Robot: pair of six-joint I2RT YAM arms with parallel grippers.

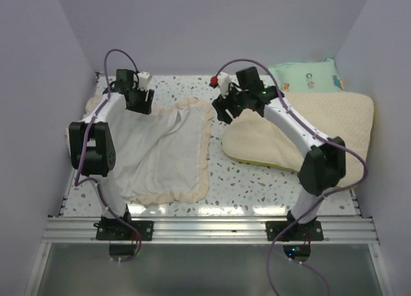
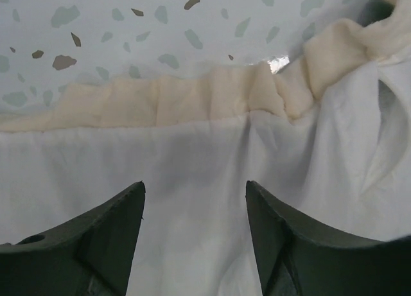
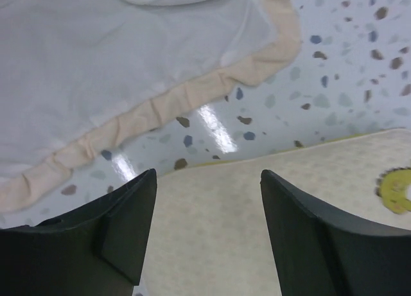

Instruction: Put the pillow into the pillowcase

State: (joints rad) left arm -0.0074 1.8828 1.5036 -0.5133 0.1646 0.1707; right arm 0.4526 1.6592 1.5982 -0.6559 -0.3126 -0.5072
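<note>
The pillowcase (image 1: 164, 158) lies flat on the left half of the table, pale face up, with cream ruffled trim (image 2: 192, 100) round its edges. The cream-yellow quilted pillow (image 1: 334, 126) lies on the right half. My left gripper (image 1: 139, 102) is open and empty over the pillowcase's far edge; in the left wrist view (image 2: 194, 190) white fabric (image 2: 192, 174) fills the gap between the fingers. My right gripper (image 1: 225, 110) is open and empty over the pillow's left end; the right wrist view (image 3: 209, 177) shows the pillow (image 3: 218, 232) under it and the pillowcase (image 3: 96, 65) beyond.
A mint-green cartoon-print pillow (image 1: 307, 76) lies at the far right corner behind the cream pillow. Lilac walls close in the table on the left, back and right. A strip of speckled tabletop (image 1: 215, 174) separates pillowcase and pillow.
</note>
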